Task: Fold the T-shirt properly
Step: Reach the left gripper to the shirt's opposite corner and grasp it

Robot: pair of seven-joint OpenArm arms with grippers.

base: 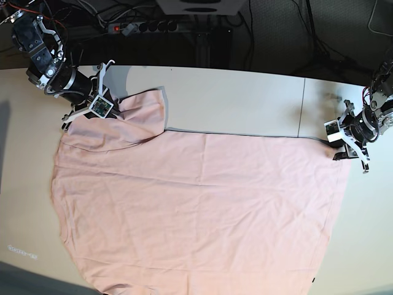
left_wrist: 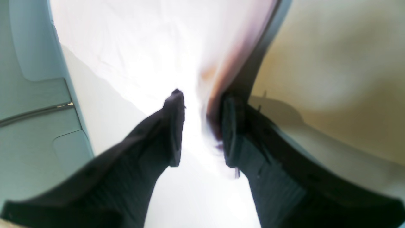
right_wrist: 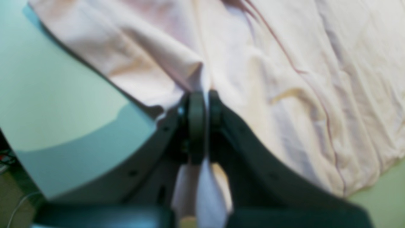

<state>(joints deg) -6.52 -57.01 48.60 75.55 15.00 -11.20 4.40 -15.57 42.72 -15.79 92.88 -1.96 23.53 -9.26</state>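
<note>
The T-shirt (base: 196, 209) lies spread flat across the pale counter (base: 245, 98), its near edge at the counter's front. At the far corners, the right gripper (right_wrist: 202, 104) has its fingers (right_wrist: 196, 120) pressed together, pinching a fold of fabric. The left gripper (left_wrist: 202, 126) has its fingers (left_wrist: 174, 126) partly spread around the shirt's edge.

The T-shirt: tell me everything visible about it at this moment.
The T-shirt is pale pink, thin and wrinkled, spread mostly flat over the table, its lower hem running out of the base view. The right tool pinches a bunched far corner; the left tool stands at the opposite far corner, cloth between its jaws.
</note>
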